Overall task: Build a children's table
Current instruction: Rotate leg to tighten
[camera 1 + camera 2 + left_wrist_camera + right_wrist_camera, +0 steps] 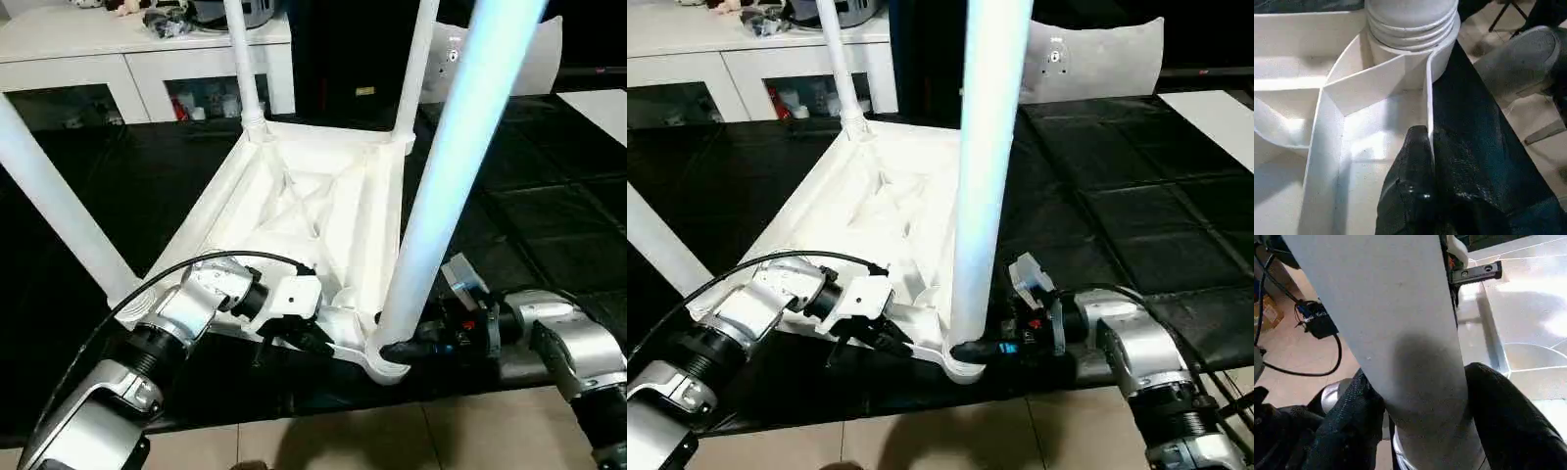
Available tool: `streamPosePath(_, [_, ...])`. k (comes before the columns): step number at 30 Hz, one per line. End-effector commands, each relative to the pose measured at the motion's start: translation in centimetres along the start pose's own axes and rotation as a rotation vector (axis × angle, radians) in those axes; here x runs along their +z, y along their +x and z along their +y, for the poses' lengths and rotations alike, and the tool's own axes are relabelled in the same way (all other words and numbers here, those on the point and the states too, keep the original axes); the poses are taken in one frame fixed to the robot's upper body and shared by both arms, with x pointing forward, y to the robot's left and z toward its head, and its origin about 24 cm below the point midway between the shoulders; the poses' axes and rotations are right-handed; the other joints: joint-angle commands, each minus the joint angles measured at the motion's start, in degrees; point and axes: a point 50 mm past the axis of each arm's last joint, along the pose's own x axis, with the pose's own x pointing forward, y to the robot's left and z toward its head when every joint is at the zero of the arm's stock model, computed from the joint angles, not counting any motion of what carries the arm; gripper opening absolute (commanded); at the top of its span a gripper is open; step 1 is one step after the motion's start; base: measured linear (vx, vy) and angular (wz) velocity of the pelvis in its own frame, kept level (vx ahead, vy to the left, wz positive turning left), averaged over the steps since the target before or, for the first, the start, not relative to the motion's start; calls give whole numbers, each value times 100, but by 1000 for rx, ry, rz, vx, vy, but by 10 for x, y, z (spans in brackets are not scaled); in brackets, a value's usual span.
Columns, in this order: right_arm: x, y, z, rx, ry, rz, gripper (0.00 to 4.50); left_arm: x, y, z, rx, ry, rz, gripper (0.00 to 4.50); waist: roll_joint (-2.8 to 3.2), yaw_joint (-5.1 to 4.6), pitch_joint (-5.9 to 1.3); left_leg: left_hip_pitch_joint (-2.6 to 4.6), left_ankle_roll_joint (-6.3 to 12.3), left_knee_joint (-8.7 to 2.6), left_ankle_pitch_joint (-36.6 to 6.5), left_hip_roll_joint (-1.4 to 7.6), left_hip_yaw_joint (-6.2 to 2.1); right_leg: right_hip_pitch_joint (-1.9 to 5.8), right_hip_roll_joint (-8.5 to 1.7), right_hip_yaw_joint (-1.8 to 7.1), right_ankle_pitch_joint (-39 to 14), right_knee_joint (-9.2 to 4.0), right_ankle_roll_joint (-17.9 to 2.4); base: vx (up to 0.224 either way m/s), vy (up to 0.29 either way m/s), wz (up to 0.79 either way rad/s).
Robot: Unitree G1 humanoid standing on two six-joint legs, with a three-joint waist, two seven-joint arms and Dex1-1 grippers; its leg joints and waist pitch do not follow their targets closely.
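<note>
Your left pincer [1427, 147] is pinched shut on the tabletop [323, 196] rim; your right pincer [1420, 396] clasps the near leg [441, 176] base, black mat [1136, 215] open beyond it.

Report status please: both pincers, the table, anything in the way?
Left pincer shut on tabletop rim. Right pincer around near leg, just above its socket. Table upside down, four legs up. Nothing blocking.

White table top [892, 211] lies upside down on black desk [1136, 215]. Near leg [988, 166] stands upright in corner socket. Right pincer [972, 350] grips leg base. Left pincer [887, 336] pinches top's near edge.
</note>
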Motion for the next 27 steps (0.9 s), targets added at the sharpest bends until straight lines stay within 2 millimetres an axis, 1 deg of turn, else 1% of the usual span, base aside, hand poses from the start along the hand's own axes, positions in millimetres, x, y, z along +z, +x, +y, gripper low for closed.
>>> streamPosePath(1, [2, 6, -2, -40, 27, -48, 228, 9, 3, 2, 16, 6, -38, 0, -114, -21, -373, -7, 584, -411, -167, 299, -81, 386, -449, 402, -1733, -395, -537, 0, 0, 0])
streamPosePath(2, [2, 9, -5, -71, 27, -52, 227, 9, 4, 3, 33, -8, -44, 0, -108, -46, -348, 12, 527, -427, -328, 294, -72, 372, -446, 391, -1987, -437, -475, 0, 0, 0])
streamPosePath(3, [3, 13, -9, -129, 30, -59, 223, 10, 6, 5, 62, -29, -51, 0, -104, -73, -328, 33, 431, -443, -485, 281, -77, 371, -443, 378, -2274, -482, -387, 0, 0, 0])
streamPosePath(4, [4, 19, -16, -225, 26, -73, 223, 11, 9, 7, 112, -57, -65, 0, -115, -119, -305, 52, 336, -449, -653, 247, -71, 364, -433, 356, -2594, -539, -275, 0, 0, 0])
streamPosePath(5, [4, 19, -16, -225, 26, -73, 221, 11, 9, 7, 112, -57, -65, 0, -114, -146, -288, 68, 286, -454, -731, 232, -73, 356, -430, 340, -2762, -575, -214, 0, 0, 0])
streamPosePath(6, [5, 22, -21, -291, 26, -83, 217, 12, 11, 9, 146, -76, -73, 0, -129, -207, -281, 72, 232, -448, -840, 189, -81, 376, -424, 301, -3053, -631, -67, 0, 0, 0])
streamPosePath(7, [5, 22, -21, -291, 26, -83, 215, 12, 11, 9, 146, -76, -73, 0, -128, -242, -282, 58, 214, -445, -855, 184, -85, 386, -423, 294, -3101, -629, -14, 0, 0, 0])
streamPosePath(8, [7, 27, -28, -396, 29, -92, 213, 16, 15, 13, 208, -103, -94, 0, -107, -298, -284, 55, 220, -446, -885, 179, -103, 379, -416, 277, -3129, -653, 43, 0, 0, 0])
streamPosePath(9, [9, 32, -36, -511, 42, -104, 212, 21, 21, 18, 284, -137, -108, 0, -125, -404, -275, 33, 196, -442, -935, 173, -110, 376, -396, 250, -3127, -662, 56, 0, 0, 0])
streamPosePath(10, [9, 32, -36, -511, 42, -104, 212, 21, 21, 18, 284, -137, -108, 0, -125, -514, -273, 17, 142, -436, -962, 165, -126, 387, -393, 221, -3146, -670, 79, 0, 0, 0])
streamPosePath(11, [11, 34, -43, -612, 61, -114, 211, 25, 25, 22, 340, -159, -118, 0, -118, -553, -287, 10, 125, -427, -962, 160, -137, 404, -402, 212, -3138, -661, 86, 0, 0, 0])
streamPosePath(12, [13, 35, -50, -728, 82, -127, 211, 30, 29, 27, 410, -186, -133, 0, -116, -663, -280, -24, 110, -425, -939, 158, -147, 412, -394, 203, -3089, -664, 88, 0, 0, 0])
streamPosePath(13, [13, 35, -54, -793, 96, -135, 211, 33, 31, 29, 449, -200, -141, 0, -109, -744, -297, -5, 150, -398, -979, 129, -139, 400, -397, 179, -3104, -696, 90, 0, 0, 0])
streamPosePath(14, [14, 35, -56, -841, 99, -141, 211, 37, 34, 32, 490, -215, -157, 0, -128, -783, -308, -36, 193, -398, -938, 116, -145, 427, -400, 173, -3051, -690, 83, 0, 0, 0])
streamPosePath(15, [14, 35, -56, -841, 99, -141, 211, 37, 34, 32, 490, -215, -157, 0, -112, -811, -329, -59, 289, -395, -822, 119, -142, 432, -399, 202, -2838, -668, 44, 0, 0, 0])
streamPosePath(16, [14, 36, -57, -861, 98, -152, 211, 40, 37, 33, 519, -228, -169, 0, -126, -842, -348, -72, 409, -389, -683, 122, -136, 431, -394, 237, -2569, -635, -51, 0, 0, 0])
streamPosePath(17, [16, 38, -56, -850, 88, -173, 211, 43, 40, 35, 539, -231, -178, 0, -134, -845, -353, -80, 464, -389, -606, 128, -137, 433, -395, 251, -2438, -616, -111, 65, -8, 10])
streamPosePath(18, [16, 39, -55, -846, 84, -177, 262, 44, 41, 35, 545, -232, -181, 0, -124, -842, -362, -76, 521, -385, -547, 142, -132, 423, -395, 265, -2300, -592, -178, 0, 0, 0])
streamPosePath(19, [17, 41, -53, -832, 64, -188, 275, 48, 44, 37, 562, -230, -185, 0, -119, -824, -400, -106, 699, -372, -240, 168, -144, 451, -395, 292, -1761, -491, -372, 50, -14, 5])
streamPosePath(20, [17, 41, -53, -832, 63, -188, 275, 48, 44, 37, 562, -230, -185, 0, -118, -801, -414, -108, 758, -365, -101, 180, -149, 452, -399, 302, -1541, -456, -435, 0, 0, 0])
streamPosePath(21, [17, 41, -50, -810, 64, -198, 285, 48, 44, 37, 565, -224, -178, 0, -106, -767, -432, -122, 896, -351, 197, 202, -161, 457, -404, 320, -1114, -385, -567, 0, 0, 0])
streamPosePath(22, [17, 41, -50, -810, 64, -198, 298, 48, 44, 37, 565, -224, -178, 0, -106, -734, -436, -111, 961, -337, 298, 205, -150, 441, -403, 331, -963, -368, -625, 0, 0, 0])
streamPosePath(23, [17, 40, -49, -798, 59, -199, 298, 47, 42, 37, 562, -212, -171, 0, -102, -677, -430, -106, 1052, -331, 415, 211, -141, 434, -410, 342, -822, -339, -709, 0, 0, 0])
streamPosePath(24, [17, 39, -48, -793, 55, -199, 318, 46, 41, 37, 560, -204, -166, 0, -102, -638, -420, -108, 1101, -326, 446, 206, -130, 432, -408, 346, -809, -331, -732, 0, 0, 0])
streamPosePath(25, [17, 36, -47, -787, 45, -199, 324, 45, 40, 36, 558, -193, -156, 0, -92, -608, -412, -97, 1095, -333, 379, 212, -126, 433, -412, 341, -928, -348, -720, 0, 0, 0])
streamPosePath(27, [17, 35, -46, -785, 40, -199, 343, 44, 39, 36, 557, -188, -152, 0, -97, -580, -400, -80, 1033, -344, 245, 218, -117, 426, -411, 343, -1136, -375, -666, 0, 0, 0])
